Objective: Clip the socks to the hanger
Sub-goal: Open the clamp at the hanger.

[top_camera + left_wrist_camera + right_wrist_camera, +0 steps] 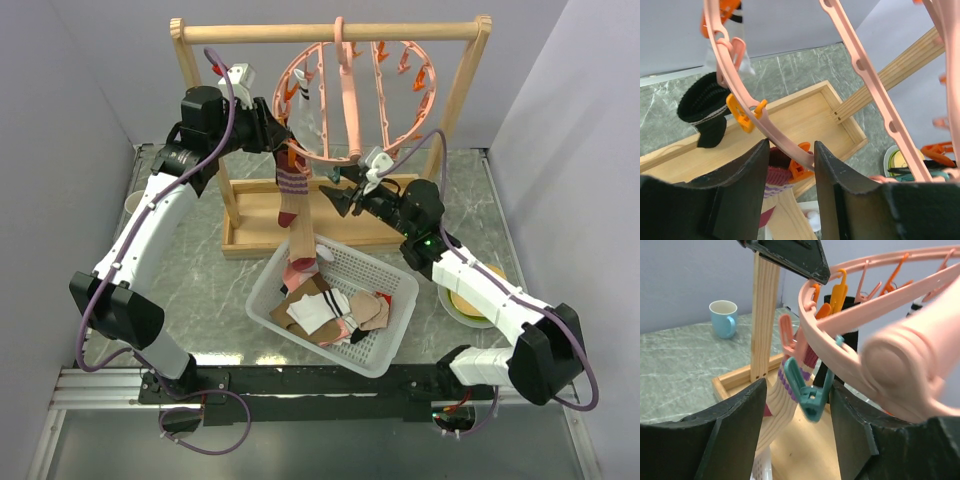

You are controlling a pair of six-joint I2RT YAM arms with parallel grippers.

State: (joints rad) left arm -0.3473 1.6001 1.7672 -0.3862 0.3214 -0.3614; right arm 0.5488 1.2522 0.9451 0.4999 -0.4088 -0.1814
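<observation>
Two pairs of jaws stand parted at the near rim of the round salmon-pink plastic ring hanger [349, 100], left gripper [790, 155] straddling it, right gripper [797, 390] around a teal plastic clip [810, 400]; the maroon-striped tan sock [291, 195] hanging beneath appears clipped, and gripping the teal clip seems next.

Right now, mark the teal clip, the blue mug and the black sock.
teal clip [812, 401]: right wrist view, on its hinge body.
blue mug [723, 324]: right wrist view, on its outer wall.
black sock [710, 131]: left wrist view, on its hanging lower part.
</observation>
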